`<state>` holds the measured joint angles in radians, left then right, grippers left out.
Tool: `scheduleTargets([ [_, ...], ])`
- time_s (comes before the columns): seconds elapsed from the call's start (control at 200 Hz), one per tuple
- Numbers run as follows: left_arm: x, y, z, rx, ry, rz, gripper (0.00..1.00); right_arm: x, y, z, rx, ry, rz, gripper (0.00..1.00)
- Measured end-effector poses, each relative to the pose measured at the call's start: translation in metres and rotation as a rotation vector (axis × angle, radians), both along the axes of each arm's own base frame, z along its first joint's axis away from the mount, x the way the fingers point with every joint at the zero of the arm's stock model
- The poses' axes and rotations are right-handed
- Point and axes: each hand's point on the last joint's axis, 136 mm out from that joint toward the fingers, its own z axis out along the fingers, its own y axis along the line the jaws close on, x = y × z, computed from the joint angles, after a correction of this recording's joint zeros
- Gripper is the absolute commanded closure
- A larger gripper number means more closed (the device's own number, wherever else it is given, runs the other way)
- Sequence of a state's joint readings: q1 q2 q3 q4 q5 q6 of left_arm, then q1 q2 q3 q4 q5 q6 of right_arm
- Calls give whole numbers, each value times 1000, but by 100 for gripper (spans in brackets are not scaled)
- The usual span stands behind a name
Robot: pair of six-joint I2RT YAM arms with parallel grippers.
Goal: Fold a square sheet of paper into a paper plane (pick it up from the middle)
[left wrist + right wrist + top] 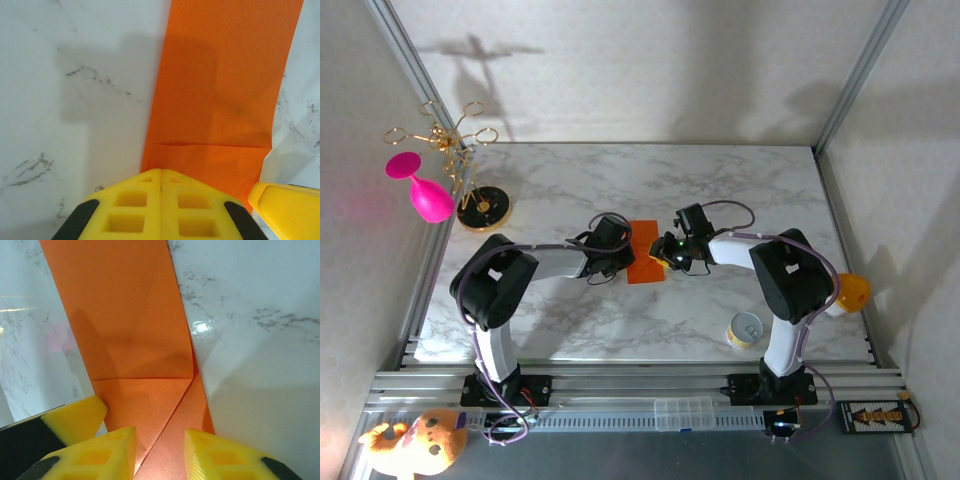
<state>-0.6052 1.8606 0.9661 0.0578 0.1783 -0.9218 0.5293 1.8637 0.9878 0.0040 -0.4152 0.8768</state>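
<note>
Paper (645, 265) lies folded into a strip, long axis running near-to-far.

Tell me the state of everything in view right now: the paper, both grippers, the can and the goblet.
Sheet of paper: folded into a narrow strip, lying flat.
Left gripper: shut.
Right gripper: open, over the paper.
Yellow can: upright.
Pink goblet: tilted.

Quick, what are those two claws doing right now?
Left gripper: closed, fingers together at the orange paper.
Right gripper: open, paper visible in the gap between its fingers.
</note>
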Motion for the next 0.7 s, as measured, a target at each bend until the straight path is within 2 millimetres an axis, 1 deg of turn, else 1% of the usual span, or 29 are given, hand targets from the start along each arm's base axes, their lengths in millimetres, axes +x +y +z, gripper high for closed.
scheduleTargets([
  [0.165, 0, 0, 0, -1, -1, 0, 100, 1, 6, -1, -5, 5, 7, 69],
  [0.305, 0, 0, 0, -2, -1, 0, 100, 1, 7, -3, -9, 12, 6, 69],
  [0.516, 0, -1, 0, -4, 0, -2, 100, 3, 14, 2, 20, 6, 14, 69],
  [0.701, 0, -1, 0, -5, -1, -2, 100, 3, 23, 9, 70, 0, 28, 72],
])
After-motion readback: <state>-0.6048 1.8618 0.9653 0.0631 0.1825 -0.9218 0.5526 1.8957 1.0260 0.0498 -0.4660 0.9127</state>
